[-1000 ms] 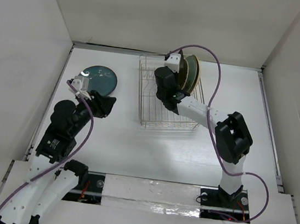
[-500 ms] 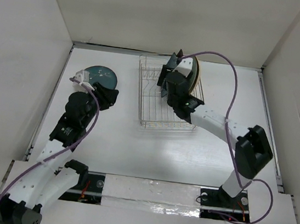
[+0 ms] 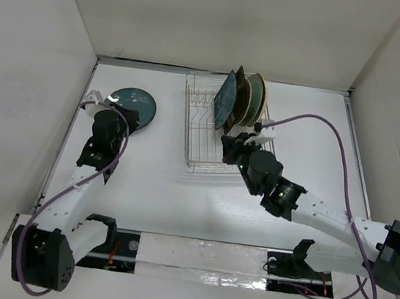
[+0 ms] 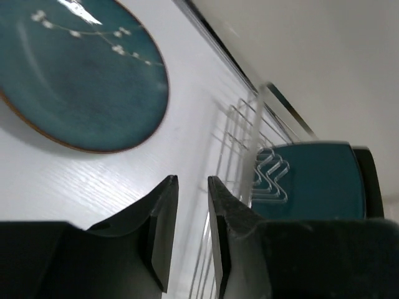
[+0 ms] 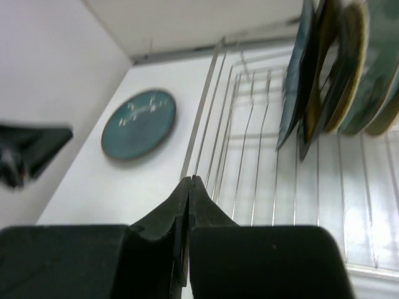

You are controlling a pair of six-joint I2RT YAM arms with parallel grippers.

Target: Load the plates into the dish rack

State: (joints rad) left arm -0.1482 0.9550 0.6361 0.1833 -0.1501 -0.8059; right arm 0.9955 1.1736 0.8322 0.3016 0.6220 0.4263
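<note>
The silver wire dish rack holds several plates on edge at its far end, a dark teal one at the front of the row. Another dark teal plate lies flat on the table to the left. My left gripper hovers at that plate's near right edge, jaws a narrow gap apart with nothing between them; the plate is up and to the left of them. My right gripper is over the rack's near right part, shut and empty, facing the rack wires and the standing plates.
White walls enclose the table on the left, back and right. A metal strip runs along the back edge. The left gripper shows as a dark shape at the left of the right wrist view.
My right gripper let go of the teal plate, now standing in the rack, drew back to the rack's near side and shut. The left arm reached out beside the flat plate, its jaws narrowing.
</note>
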